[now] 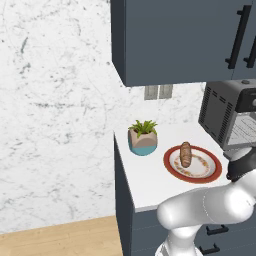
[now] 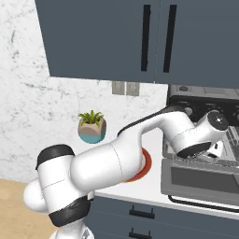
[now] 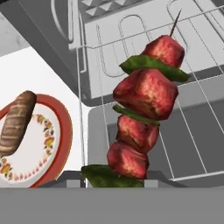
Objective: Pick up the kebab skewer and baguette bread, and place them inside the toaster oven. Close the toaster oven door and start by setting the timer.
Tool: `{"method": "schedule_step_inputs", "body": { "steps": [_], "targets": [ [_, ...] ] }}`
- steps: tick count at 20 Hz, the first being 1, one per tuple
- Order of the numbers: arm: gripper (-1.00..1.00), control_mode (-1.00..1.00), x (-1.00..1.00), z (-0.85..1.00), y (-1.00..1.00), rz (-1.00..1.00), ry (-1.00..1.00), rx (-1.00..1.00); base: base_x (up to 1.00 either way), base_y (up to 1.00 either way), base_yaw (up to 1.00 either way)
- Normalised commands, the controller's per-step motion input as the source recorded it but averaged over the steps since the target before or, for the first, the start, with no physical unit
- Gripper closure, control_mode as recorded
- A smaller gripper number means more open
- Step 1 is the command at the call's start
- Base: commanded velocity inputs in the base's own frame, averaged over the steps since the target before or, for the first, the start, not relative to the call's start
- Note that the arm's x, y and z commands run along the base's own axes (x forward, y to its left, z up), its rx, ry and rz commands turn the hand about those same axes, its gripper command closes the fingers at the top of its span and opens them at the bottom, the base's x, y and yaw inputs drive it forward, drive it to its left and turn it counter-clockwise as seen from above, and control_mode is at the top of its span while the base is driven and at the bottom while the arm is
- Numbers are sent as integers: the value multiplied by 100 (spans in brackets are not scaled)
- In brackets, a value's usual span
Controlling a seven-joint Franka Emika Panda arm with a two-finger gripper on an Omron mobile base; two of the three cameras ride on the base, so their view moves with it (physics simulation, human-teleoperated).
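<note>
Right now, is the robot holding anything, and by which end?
Yes: the kebab skewer, gripped at its lower end by the fingers, tip pointing toward the toaster oven rack.

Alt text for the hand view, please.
A skewer of red meat chunks and green pepper slices is held over the dark grey toaster oven's wire rack. Left, a tan baguette lies on a red-rimmed plate.

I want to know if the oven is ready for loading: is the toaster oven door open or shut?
Open. The toaster oven door lies folded down flat, and the hand view looks past the kebab skewer onto the wire rack inside.
</note>
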Motion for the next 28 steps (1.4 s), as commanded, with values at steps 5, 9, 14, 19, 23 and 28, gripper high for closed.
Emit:
{"method": "schedule_step_inputs", "body": {
  "steps": [5, 9, 14, 19, 23, 28],
  "targets": [
    [100, -100, 11, -36, 1, 0, -6, -6, 0, 0, 0],
    [100, -100, 34, -8, 0, 0, 0, -7, 0, 0, 0],
    [100, -100, 15, -12, 0, 0, 0, -12, 0, 0, 0],
    [100, -100, 6, -23, 0, 0, 0, -10, 0, 0, 0],
    [100, -100, 11, 0, 0, 0, 0, -2, 0, 0, 0],
    [100, -100, 1, -5, 0, 0, 1, -4, 0, 0, 0]
  ]
}}
